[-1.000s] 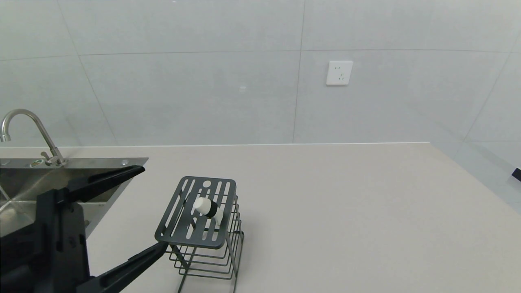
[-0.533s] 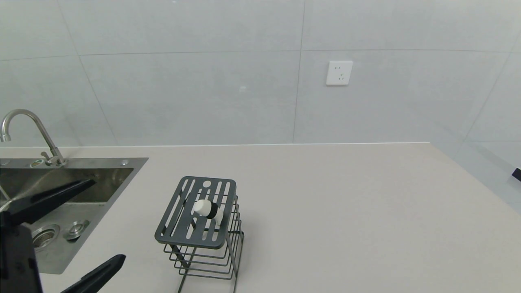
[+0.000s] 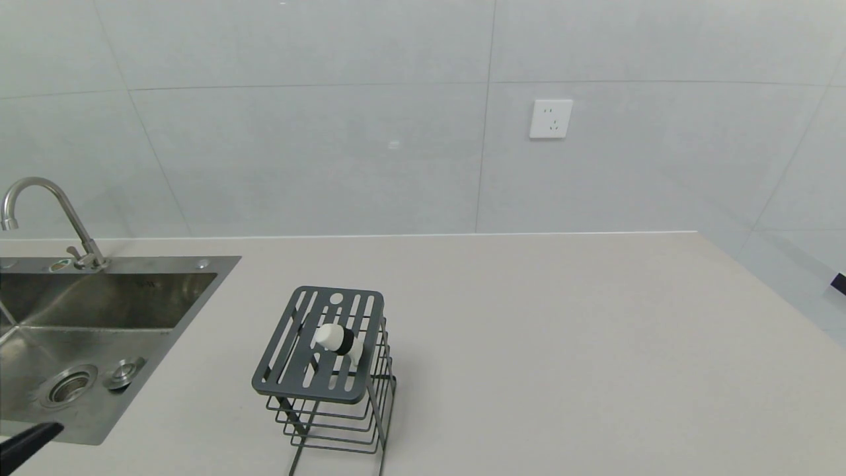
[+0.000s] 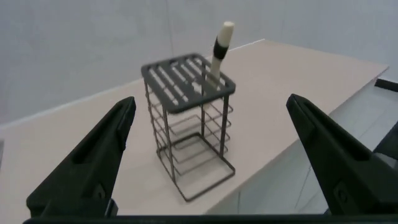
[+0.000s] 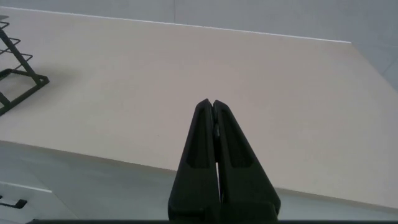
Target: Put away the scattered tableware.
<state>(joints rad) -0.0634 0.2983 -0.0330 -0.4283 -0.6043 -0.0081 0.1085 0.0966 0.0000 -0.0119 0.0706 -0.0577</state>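
A dark wire rack with a slotted top stands on the beige counter. A white utensil handle with a black band sticks up through one slot, and it also rises from the rack in the left wrist view as the handle. My left gripper is open, its fingers wide apart, pulled back from the rack and holding nothing. One left fingertip shows at the lower left edge of the head view. My right gripper is shut and empty, held over the counter's front edge.
A steel sink with a curved tap is set into the counter at the left. A tiled wall with a socket runs behind. The counter ends at the right and along the near side.
My left arm has drawn back toward the lower left, away from the rack and sink, until only a fingertip remains in the head view. The rack and utensil have not moved.
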